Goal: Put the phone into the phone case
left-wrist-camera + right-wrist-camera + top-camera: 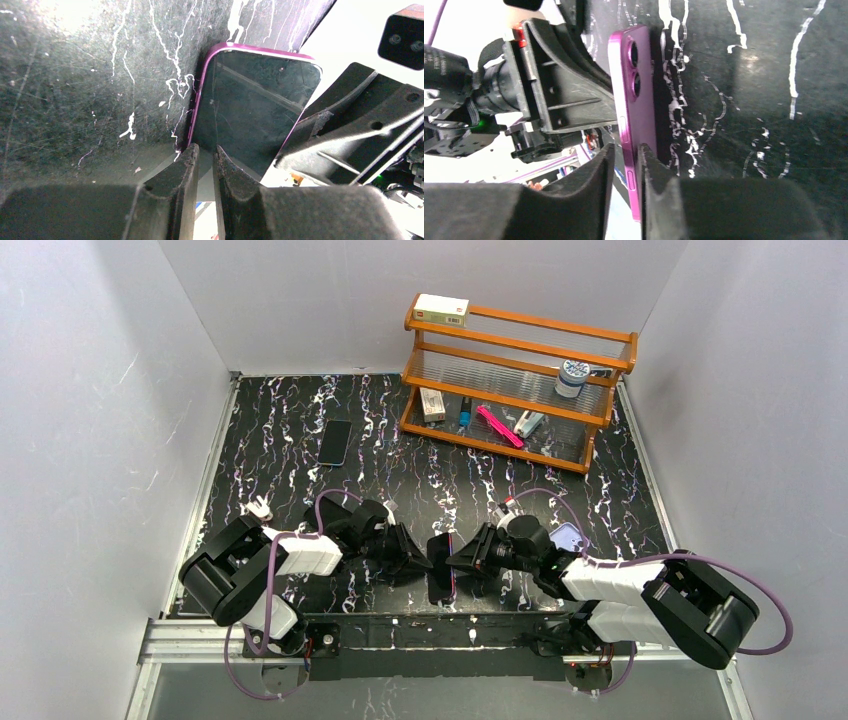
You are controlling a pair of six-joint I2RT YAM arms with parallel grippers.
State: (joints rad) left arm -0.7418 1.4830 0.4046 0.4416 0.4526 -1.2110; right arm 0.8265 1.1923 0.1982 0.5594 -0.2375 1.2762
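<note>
While the left pincer [205, 156] rests against the on-edge magenta-framed black-glass phone [250, 105], the right pincer [626, 152] narrowly straddles it, contact unclear; the thin pale-lavender phone case [568, 536] lies beside the right arm [610, 580].

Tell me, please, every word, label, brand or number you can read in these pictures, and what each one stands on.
No text can be read in any view.
White box on top of the shelf: printed label, too small to read.
Jar on the middle tier: label too blurred.
Small box on the bottom tier: markings too small.
Magenta phone: no lettering shows on its back or screen.
</note>
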